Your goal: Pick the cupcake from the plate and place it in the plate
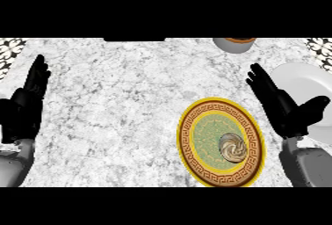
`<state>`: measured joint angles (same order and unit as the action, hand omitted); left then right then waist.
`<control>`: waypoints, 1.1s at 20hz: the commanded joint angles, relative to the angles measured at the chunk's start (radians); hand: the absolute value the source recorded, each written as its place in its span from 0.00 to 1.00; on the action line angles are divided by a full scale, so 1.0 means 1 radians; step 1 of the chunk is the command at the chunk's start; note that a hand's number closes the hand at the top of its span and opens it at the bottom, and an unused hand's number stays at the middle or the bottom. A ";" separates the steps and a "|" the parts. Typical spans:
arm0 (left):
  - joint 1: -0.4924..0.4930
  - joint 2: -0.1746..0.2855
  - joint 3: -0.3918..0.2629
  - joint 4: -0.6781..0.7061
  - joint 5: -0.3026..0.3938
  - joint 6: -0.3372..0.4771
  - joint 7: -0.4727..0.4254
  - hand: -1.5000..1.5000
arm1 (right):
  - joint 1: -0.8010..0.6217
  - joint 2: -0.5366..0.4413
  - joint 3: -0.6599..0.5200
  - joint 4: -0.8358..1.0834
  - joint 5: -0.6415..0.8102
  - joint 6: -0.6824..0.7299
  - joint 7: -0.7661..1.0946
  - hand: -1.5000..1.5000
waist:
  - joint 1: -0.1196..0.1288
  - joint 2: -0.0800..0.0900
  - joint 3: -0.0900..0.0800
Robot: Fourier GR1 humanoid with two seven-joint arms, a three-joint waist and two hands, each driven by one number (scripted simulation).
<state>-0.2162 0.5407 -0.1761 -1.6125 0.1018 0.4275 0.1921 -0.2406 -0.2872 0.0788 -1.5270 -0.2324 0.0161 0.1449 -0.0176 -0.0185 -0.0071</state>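
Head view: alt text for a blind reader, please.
A cupcake sits on a gold-rimmed patterned plate on a marble counter. The open right hand is between it and a white plate; the open left hand rests at the left edge.

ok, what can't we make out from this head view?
- White plate: cut off by the right edge, its near side covered by the right hand.
- Round container at the far edge: cut off at the top, contents unseen.
- Cupcake on the patterned plate: seen from straight above, so its sides and height are hidden.
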 commanded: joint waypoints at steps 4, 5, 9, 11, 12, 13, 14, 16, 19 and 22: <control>0.154 -0.130 -0.046 0.082 0.115 -0.050 0.032 0.50 | -0.008 -0.134 -0.206 -0.149 0.055 -0.134 -0.028 1.00 | -0.023 0.009 0.003; 0.195 -0.140 -0.052 0.110 0.144 -0.070 0.050 0.50 | 0.002 -0.162 -0.248 -0.175 0.059 -0.153 -0.031 1.00 | -0.039 0.007 0.001; 0.232 -0.212 -0.084 0.119 0.198 -0.097 0.043 0.50 | 0.113 -0.279 -0.343 -0.084 0.324 -0.366 0.012 1.00 | -0.075 0.013 -0.001; 0.249 -0.235 -0.098 0.123 0.212 -0.121 0.016 0.50 | 0.202 -0.175 -0.367 -0.153 0.326 -0.462 -0.074 0.00 | -0.053 0.010 0.005; 0.263 -0.229 -0.095 0.122 0.222 -0.147 -0.002 0.50 | 0.250 -0.127 -0.370 -0.190 0.334 -0.502 -0.115 0.00 | -0.041 0.010 0.006; 0.232 -0.252 -0.078 0.170 0.226 -0.139 -0.016 0.50 | 0.307 -0.069 -0.345 -0.266 0.331 -0.518 -0.158 0.00 | -0.041 0.012 0.006; 0.260 -0.254 -0.112 0.139 0.209 -0.153 -0.022 0.50 | 0.348 -0.050 -0.348 -0.315 0.320 -0.513 -0.198 0.00 | -0.022 0.011 0.007; 0.251 -0.260 -0.111 0.159 0.212 -0.183 -0.033 0.50 | 0.482 -0.007 -0.320 -0.413 0.334 -0.491 -0.227 0.00 | -0.010 0.014 0.007; 0.179 -0.254 -0.062 0.215 0.223 -0.198 0.004 0.50 | 0.573 -0.022 -0.274 -0.589 0.407 -0.460 -0.092 0.00 | -0.003 0.017 0.006; 0.240 -0.265 -0.091 0.163 0.216 -0.204 -0.022 0.50 | 0.638 -0.122 -0.266 -0.607 0.433 -0.347 0.021 0.00 | 0.003 0.017 0.005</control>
<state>-0.0022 0.2924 -0.2521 -1.4686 0.3109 0.2431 0.1658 0.2986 -0.3675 -0.2269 -2.0502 0.1348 -0.3890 0.0685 -0.0253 -0.0071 0.0014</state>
